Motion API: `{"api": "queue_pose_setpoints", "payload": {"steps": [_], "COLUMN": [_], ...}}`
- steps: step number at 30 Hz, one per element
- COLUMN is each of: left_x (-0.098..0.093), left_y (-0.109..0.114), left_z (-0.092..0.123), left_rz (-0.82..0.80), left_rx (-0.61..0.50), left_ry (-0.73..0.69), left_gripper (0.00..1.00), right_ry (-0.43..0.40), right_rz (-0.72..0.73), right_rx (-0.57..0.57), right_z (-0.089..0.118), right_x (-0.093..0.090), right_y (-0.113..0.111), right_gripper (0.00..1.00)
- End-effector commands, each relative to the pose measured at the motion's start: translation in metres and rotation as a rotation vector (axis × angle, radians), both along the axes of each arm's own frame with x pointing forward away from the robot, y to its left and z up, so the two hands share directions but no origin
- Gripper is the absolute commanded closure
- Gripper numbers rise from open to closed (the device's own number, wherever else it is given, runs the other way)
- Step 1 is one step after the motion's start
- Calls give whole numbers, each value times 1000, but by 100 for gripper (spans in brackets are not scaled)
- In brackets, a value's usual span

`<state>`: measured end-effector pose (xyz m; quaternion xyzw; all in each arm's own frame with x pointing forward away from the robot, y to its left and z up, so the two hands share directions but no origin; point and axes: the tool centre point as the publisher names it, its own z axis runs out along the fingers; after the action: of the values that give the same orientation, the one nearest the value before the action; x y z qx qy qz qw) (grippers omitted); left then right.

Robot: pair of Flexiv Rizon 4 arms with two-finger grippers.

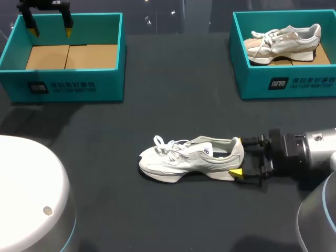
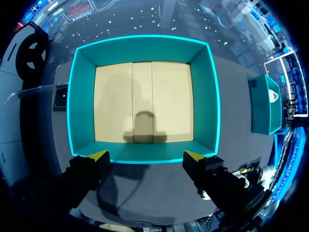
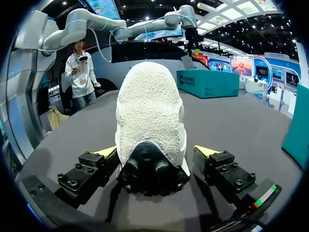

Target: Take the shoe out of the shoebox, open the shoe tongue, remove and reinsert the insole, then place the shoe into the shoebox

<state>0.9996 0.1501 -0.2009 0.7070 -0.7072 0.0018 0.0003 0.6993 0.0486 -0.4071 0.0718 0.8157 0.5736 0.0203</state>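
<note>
— Where is the right gripper [image 1: 238, 156] sitting?
— It is standing open, its fingers straddling the heel of the white shoe [image 1: 184, 160], which is lying on the tabletop [image 1: 157, 220].
— And the left gripper [image 1: 51, 31]?
— It is hanging open above the left shoebox [image 1: 73, 86].

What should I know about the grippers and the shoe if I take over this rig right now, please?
Left gripper: open, holding nothing, above the empty shoebox.
Right gripper: open, astride the heel of the shoe, not clamped on it.
The shoe stands on the table between the boxes. A second shoe lies in the other shoebox.
Done: the shoe is out of its box.
Unclear: the tongue and insole steps. No loose insole shows.
Left: at least putting the shoe into the shoebox.
</note>
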Motion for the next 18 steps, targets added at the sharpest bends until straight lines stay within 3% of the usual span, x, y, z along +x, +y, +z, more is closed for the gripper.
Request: {"api": "queue_pose_setpoints", "payload": {"steps": [1, 18], "left_x": [0, 0], "left_y": [0, 0], "left_z": [0, 0], "left_rz": [0, 0], "left_rx": [1, 1], "left_ry": [1, 1], "left_gripper": [0, 0], "right_ry": [-5, -32], "right_rz": [-5, 24], "right_rx": [-5, 20], "right_z": [0, -6], "right_x": [0, 1], "right_y": [7, 25], "right_gripper": [0, 0]}}
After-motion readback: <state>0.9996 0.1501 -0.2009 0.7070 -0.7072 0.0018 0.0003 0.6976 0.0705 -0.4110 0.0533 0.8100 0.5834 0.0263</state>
